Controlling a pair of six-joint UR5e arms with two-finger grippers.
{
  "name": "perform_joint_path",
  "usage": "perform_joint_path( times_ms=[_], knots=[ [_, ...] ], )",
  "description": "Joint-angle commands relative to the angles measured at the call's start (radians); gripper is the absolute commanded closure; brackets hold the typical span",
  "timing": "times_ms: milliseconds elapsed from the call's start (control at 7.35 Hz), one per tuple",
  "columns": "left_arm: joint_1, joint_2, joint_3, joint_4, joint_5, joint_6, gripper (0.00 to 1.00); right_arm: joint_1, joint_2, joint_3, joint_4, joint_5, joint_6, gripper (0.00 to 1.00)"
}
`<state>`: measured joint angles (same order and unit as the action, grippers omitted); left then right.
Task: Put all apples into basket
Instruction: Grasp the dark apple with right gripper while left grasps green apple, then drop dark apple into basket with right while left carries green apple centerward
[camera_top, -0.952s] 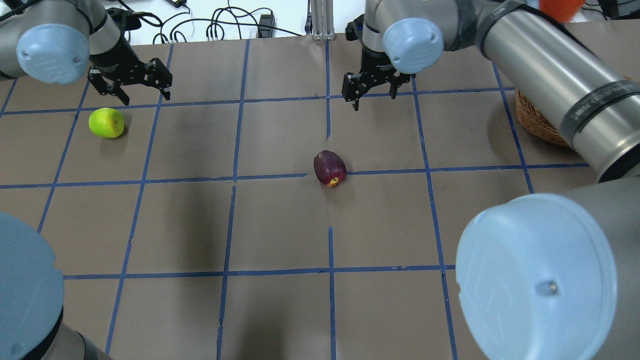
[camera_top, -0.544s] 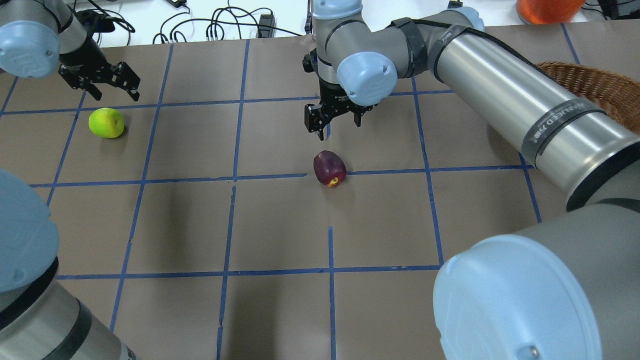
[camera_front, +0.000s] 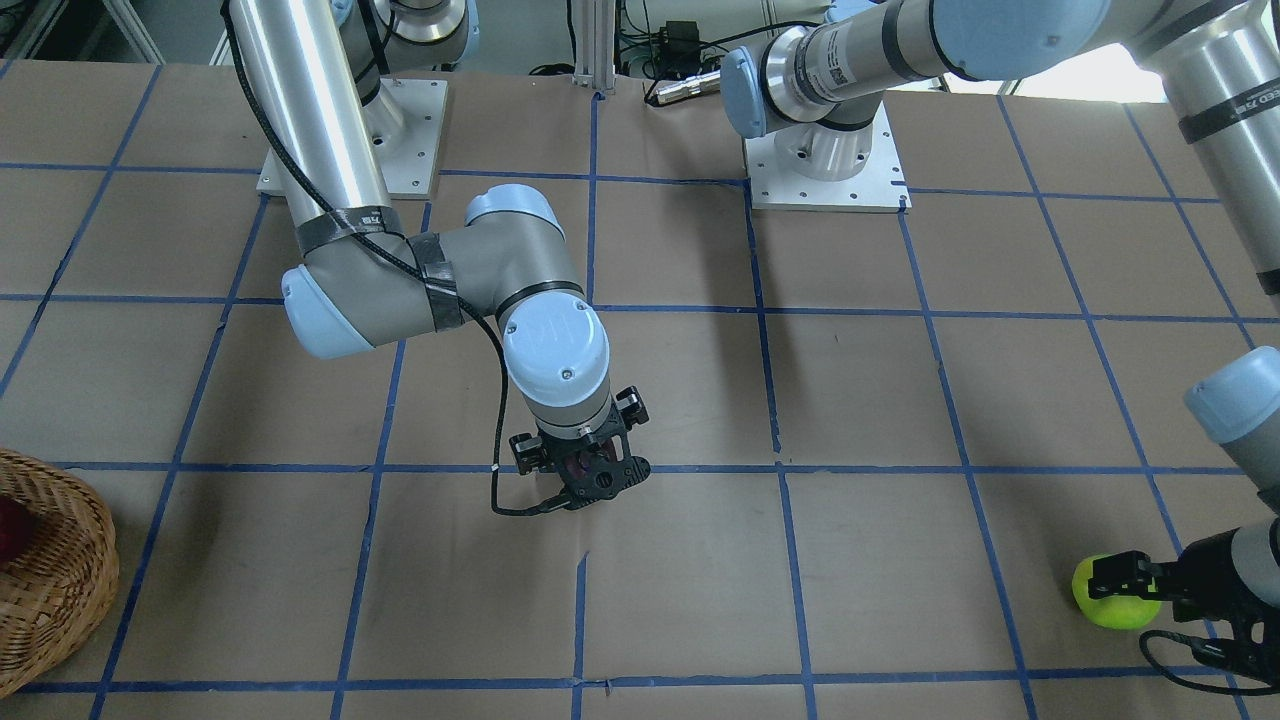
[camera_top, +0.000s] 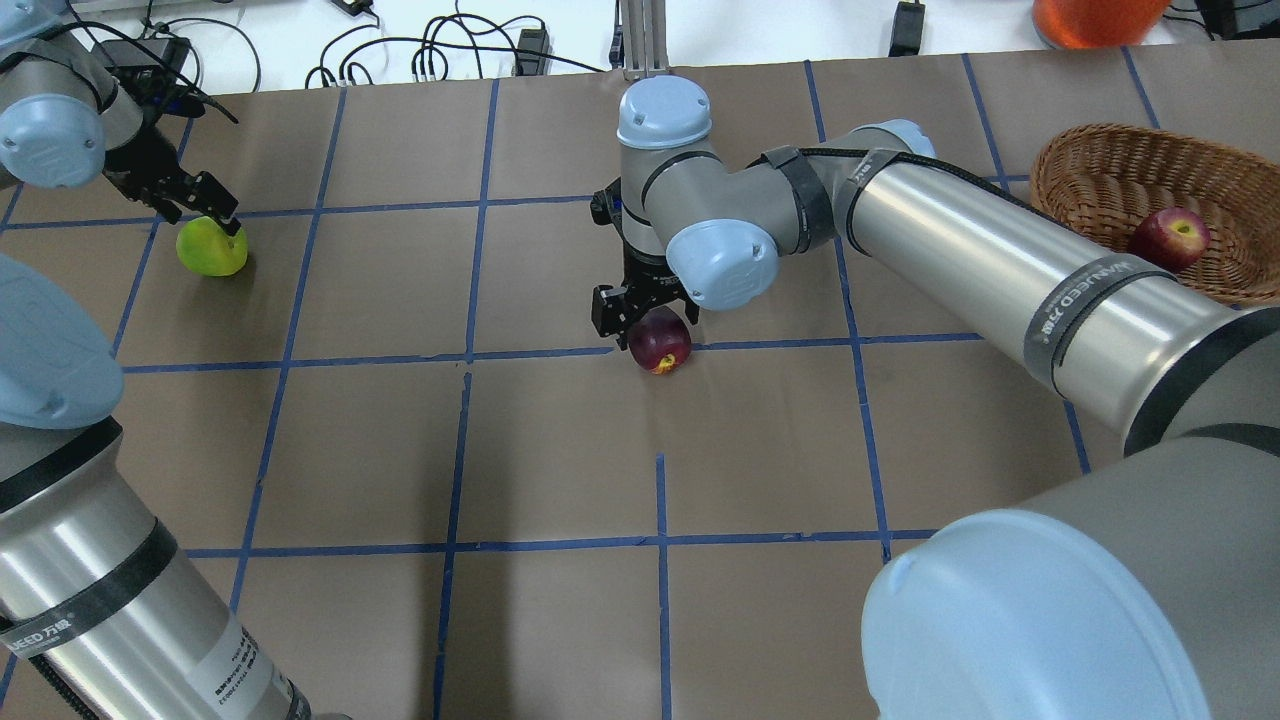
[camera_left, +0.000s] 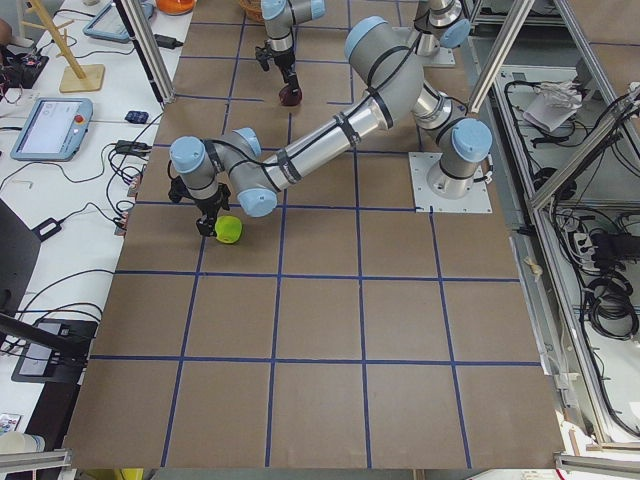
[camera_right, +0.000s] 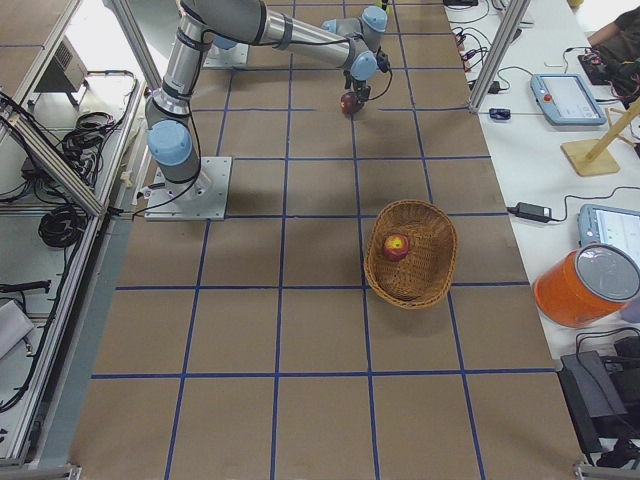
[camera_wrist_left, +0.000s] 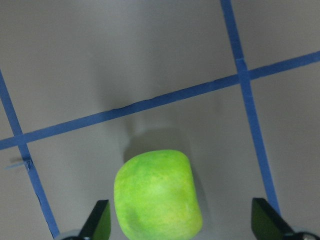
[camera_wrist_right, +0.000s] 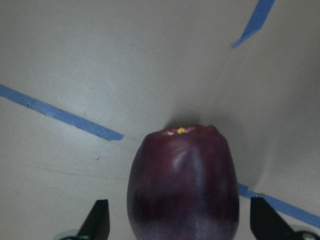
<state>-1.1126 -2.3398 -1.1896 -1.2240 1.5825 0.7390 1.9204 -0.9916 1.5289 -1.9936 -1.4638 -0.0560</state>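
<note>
Apples left out: two. Both arms just descended, jaws spread wide — right gripper (camera_top: 645, 318) straddles the dark maroon apple (camera_top: 659, 343) mid-table, left gripper (camera_top: 197, 212) the lime-green apple (camera_top: 211, 248) far left. Grasps look imminent; the red apple (camera_top: 1169, 238) lies in the round woven wicker basket (camera_top: 1090, 170), right.

We count one red apple (camera_top: 1168, 238); one maroon apple (camera_top: 660, 343); one green apple (camera_top: 212, 250); one basket (camera_top: 1085, 165); two grippers: left gripper (camera_top: 205, 210), right gripper (camera_top: 645, 312).

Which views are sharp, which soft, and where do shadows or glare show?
Right wrist view: purple apple soft, close to the lens. Left wrist view: green apple sharper, shadow behind it. Overhead view: broad shadows on the table, glare on the right arm.
</note>
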Motion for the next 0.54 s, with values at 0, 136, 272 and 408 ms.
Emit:
perform_joint_path(
  times_ms=[0, 136, 272, 408],
  knots=[
    [0.002, -0.032, 0.005, 0.001, 0.007, 0.006, 0.16, 0.0, 0.014, 0.074, -0.11, 0.0, 0.001, 0.26],
    [0.0, -0.03, 0.01, 0.0, 0.005, -0.003, 0.65, -0.014, 0.007, 0.074, -0.111, 0.006, 0.002, 0.99],
    [0.0, -0.009, 0.01, -0.012, 0.005, -0.009, 0.82, -0.032, -0.002, 0.057, -0.111, 0.031, 0.002, 1.0],
    [-0.022, 0.022, 0.01, -0.07, -0.001, -0.036, 0.83, -0.07, -0.046, 0.019, -0.056, 0.055, 0.002, 1.0]
  ],
)
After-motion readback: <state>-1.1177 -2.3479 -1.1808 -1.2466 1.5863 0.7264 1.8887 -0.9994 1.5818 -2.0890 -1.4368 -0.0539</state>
